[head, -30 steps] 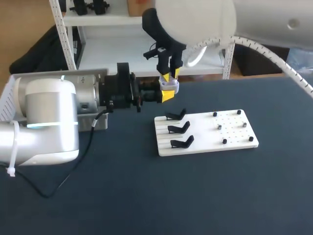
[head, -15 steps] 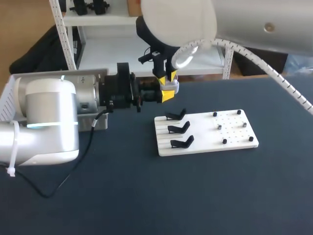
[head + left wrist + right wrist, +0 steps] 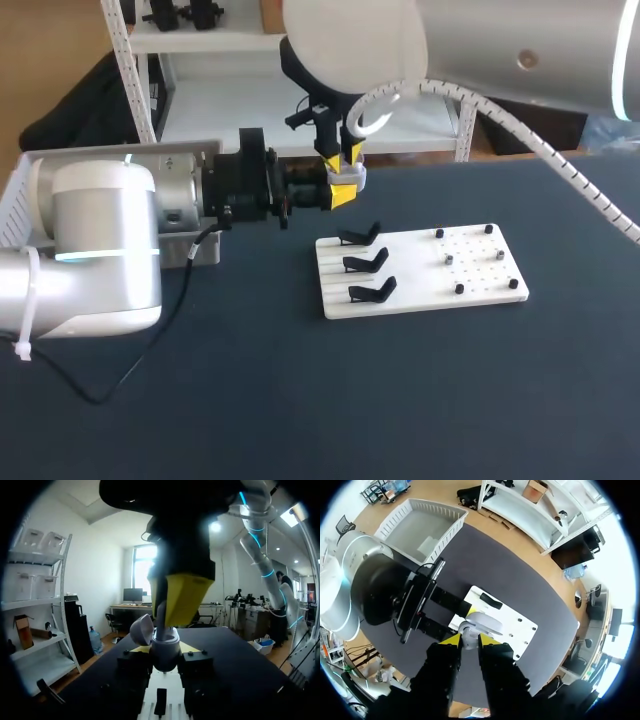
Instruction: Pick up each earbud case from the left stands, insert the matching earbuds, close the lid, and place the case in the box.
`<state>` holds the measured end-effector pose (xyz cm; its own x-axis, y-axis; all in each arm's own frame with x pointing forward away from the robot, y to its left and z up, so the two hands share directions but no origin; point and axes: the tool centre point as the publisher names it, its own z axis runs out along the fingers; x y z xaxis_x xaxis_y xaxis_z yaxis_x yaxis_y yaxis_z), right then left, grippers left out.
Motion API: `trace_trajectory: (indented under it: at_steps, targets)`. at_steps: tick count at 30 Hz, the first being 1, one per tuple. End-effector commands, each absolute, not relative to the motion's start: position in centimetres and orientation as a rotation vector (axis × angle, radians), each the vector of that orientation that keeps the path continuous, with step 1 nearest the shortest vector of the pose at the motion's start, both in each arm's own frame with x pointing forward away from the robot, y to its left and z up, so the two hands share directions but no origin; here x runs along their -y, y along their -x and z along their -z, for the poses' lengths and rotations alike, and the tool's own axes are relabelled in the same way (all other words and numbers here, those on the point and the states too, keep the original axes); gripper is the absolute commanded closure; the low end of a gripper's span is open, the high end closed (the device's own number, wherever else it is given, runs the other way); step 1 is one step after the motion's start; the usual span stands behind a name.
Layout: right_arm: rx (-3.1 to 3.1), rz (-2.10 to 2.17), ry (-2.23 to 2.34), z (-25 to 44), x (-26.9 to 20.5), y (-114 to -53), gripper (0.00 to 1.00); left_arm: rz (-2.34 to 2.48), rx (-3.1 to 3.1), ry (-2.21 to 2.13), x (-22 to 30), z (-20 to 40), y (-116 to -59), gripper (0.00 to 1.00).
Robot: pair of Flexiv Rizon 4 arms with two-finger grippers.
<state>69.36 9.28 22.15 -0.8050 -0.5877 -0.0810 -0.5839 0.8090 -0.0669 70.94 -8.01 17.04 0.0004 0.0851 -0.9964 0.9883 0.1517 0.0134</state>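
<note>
Clasping the small white rounded earbud case (image 3: 165,652), lid open, the left gripper (image 3: 338,195) holds it above the dark table (image 3: 300,400). The right gripper (image 3: 343,157) hangs directly over it; it grips something small and white.

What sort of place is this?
Probably a robotics lab test bench: left arm and right arm over a dark table, a white fixture board with black stands, a white box.
</note>
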Motion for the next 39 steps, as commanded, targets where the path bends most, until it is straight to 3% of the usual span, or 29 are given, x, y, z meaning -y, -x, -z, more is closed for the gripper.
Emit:
trace_trajectory:
  at_steps: [1, 13, 14, 15, 18, 29, 39]
  targets:
    - [-2.898, 0.060, 0.938, -21.9, -9.0, -69.5, 1.00, 1.047, -1.332, -1.156, 8.0, -17.0, -70.8, 1.00]
    - [-2.908, 0.048, 0.949, -21.4, -9.0, -69.2, 1.00, 1.047, -1.332, -1.156, 8.0, -17.0, -70.8, 1.00]
    - [-2.908, 0.045, 0.953, -21.4, -9.0, -69.1, 0.84, 1.047, -1.332, -1.156, 8.0, -17.0, -70.8, 1.00]
    - [-2.907, 0.041, 0.955, -21.4, -9.0, -69.1, 0.77, 1.047, -1.332, -1.156, 8.0, -17.0, -70.8, 1.00]
    - [-2.906, 0.038, 0.957, -21.5, -9.1, -69.0, 0.67, 1.047, -1.332, -1.156, 8.0, -17.0, -70.8, 1.00]
    - [-2.849, 0.010, 0.931, -23.9, -9.2, -68.4, 0.65, 1.047, -1.332, -1.156, 8.0, -17.0, -70.8, 1.00]
    - [-2.790, 0.013, 0.778, -23.5, -9.0, -74.5, 0.65, 1.047, -1.332, -1.156, 8.0, -17.0, -70.8, 1.00]
